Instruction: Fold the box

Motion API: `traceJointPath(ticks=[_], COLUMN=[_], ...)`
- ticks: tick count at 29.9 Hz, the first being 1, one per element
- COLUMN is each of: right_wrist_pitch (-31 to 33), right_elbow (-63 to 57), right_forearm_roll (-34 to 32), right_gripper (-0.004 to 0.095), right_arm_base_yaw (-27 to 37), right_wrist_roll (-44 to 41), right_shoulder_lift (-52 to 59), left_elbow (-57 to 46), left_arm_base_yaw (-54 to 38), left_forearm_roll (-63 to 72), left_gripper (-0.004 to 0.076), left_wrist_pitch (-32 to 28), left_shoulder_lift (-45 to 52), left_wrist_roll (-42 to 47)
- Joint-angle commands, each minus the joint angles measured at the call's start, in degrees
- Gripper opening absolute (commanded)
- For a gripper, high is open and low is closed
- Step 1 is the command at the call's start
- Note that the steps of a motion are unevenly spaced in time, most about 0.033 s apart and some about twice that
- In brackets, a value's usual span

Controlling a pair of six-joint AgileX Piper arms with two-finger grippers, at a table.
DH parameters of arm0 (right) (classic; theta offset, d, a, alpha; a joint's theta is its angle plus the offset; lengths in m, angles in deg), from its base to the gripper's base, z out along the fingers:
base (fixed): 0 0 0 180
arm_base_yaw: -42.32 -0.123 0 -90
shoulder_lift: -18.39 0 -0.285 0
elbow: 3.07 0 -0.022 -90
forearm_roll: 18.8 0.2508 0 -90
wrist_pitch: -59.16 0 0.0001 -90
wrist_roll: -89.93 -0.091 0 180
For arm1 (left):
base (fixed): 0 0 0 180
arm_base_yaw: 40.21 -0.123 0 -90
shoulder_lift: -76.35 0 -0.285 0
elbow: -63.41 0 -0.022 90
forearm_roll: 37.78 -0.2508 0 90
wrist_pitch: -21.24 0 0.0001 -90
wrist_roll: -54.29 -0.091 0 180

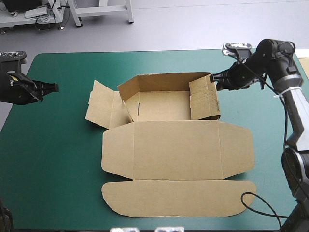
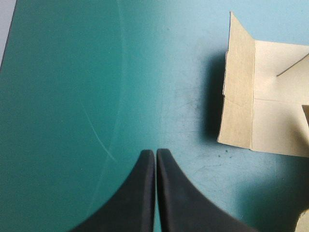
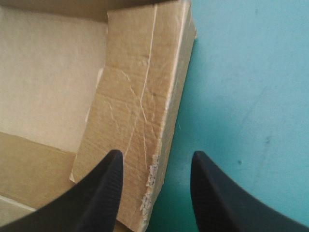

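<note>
The right pincer [image 3: 157, 153] stood apart, astride the raised right wall of the brown box [image 1: 178, 150], back wall up and lid flat, midway on the teal-green desk [image 1: 53, 174]. The left pincer [image 2: 155, 152], pressed together, hovered well apart from it.

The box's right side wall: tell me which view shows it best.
The right wrist view: the right side wall fills it close up, creases and frayed edge plain, just ahead of the open right gripper. The high view shows it small but standing. The left wrist view shows only the box's left flap.
</note>
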Motion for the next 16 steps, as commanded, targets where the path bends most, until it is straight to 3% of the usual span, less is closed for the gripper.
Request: traceJointPath(ticks=[1,16], right_wrist_pitch=[-5.8,-7.4], right_elbow=[-4.0,-5.7], right_forearm_roll=[4.3,11.3], right_gripper=[0.0416,0.0393], right_arm_base_yaw=[0.0,0.0], right_wrist_roll=[4.6,11.5], right_shoulder_lift=[2.9,-7.9], left_elbow=[1.8,1.8], left_arm_base_yaw=[-0.3,-0.3], left_forearm_roll=[1.1,4.0], left_gripper=[-0.0009,-0.0009], left_wrist_pitch=[-2.2,-2.5], left_shoulder_lift=[1.7,1.7], left_wrist_roll=[0.1,0.1])
